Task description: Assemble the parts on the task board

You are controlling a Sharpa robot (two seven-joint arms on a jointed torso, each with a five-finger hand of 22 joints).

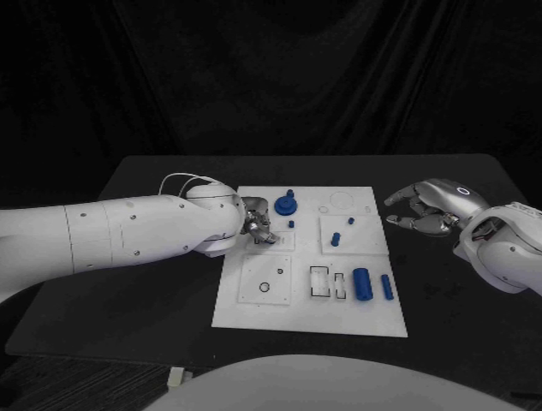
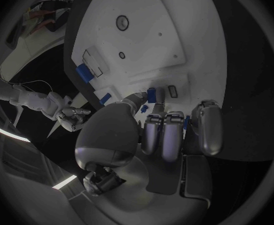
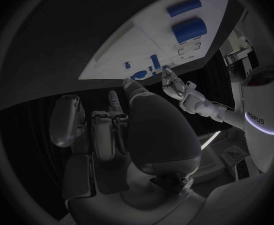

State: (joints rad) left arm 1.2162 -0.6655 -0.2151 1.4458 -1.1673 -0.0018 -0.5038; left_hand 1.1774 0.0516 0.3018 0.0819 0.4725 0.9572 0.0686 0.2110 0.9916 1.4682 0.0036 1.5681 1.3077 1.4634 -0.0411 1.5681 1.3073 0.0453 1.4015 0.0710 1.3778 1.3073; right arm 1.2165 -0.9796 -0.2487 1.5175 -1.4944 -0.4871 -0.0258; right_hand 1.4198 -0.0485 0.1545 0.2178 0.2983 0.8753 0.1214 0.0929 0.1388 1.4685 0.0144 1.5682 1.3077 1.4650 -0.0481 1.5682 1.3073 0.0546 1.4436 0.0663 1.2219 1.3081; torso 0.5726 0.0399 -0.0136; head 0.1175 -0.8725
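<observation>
The white task board (image 1: 298,312) lies mid-table. My left hand (image 1: 259,229) hovers over its upper left part, fingers pointing down at the board. In the left wrist view a small blue piece (image 2: 144,107) shows between that hand's (image 2: 168,130) thumb and fingers; whether it is pinched I cannot tell. Another small blue peg (image 2: 151,94) stands just beyond. A round blue knob part (image 1: 287,205) sits at the board's far edge. My right hand (image 1: 431,208) floats right of the board, fingers apart, holding nothing.
A thick blue cylinder (image 1: 362,284) and a thinner one (image 1: 387,287) lie at the board's near right. A blue peg (image 1: 336,239) stands mid-board. Black rings (image 1: 265,287) sit near left. Bare black table (image 1: 455,300) surrounds the board.
</observation>
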